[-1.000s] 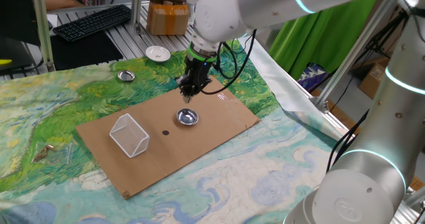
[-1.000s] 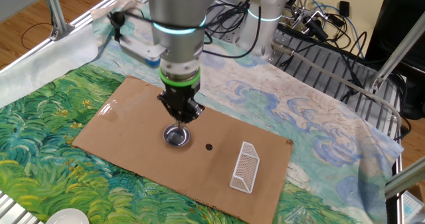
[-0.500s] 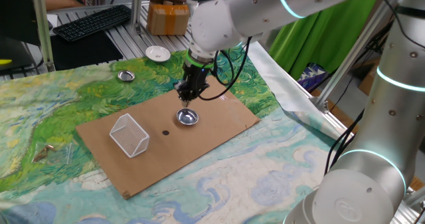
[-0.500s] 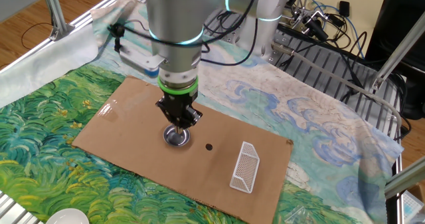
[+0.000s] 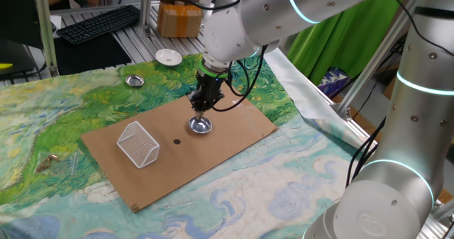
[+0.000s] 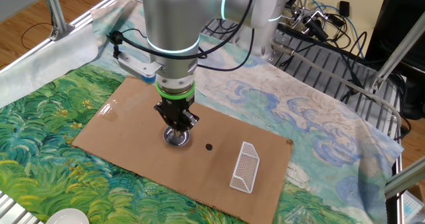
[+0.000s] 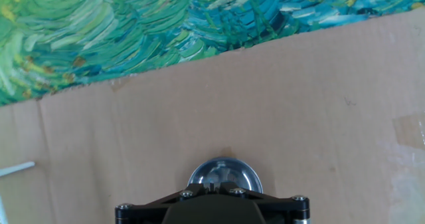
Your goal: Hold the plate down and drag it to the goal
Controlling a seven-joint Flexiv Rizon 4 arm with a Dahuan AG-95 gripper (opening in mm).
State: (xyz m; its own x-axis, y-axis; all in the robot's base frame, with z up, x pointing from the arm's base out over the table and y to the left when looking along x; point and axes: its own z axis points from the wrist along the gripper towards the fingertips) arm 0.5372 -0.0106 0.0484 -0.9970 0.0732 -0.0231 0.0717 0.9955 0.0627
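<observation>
The plate (image 5: 201, 125) (image 6: 177, 137) is a small shiny steel dish lying on a cardboard sheet (image 5: 237, 129) (image 6: 119, 124). My gripper (image 5: 201, 106) (image 6: 176, 123) (image 7: 211, 184) is shut with nothing between its fingers. It points down right over the plate, tips close above the hollow; contact cannot be told. In the hand view the plate (image 7: 224, 173) peeks out just beyond the black jaws. The goal (image 5: 138, 144) (image 6: 245, 166), a white wire-mesh basket, stands on the same cardboard, apart from the plate.
A black dot (image 5: 176, 141) (image 6: 209, 146) marks the cardboard between plate and basket. Another steel dish (image 5: 134, 81) and a white ceramic dish (image 5: 168, 57) sit on the painted cloth beyond the cardboard. A keyboard (image 5: 99, 20) lies at the back.
The shut gripper has come down and a little sideways, from above the plate's far side to just over it. Plate and basket have stayed put.
</observation>
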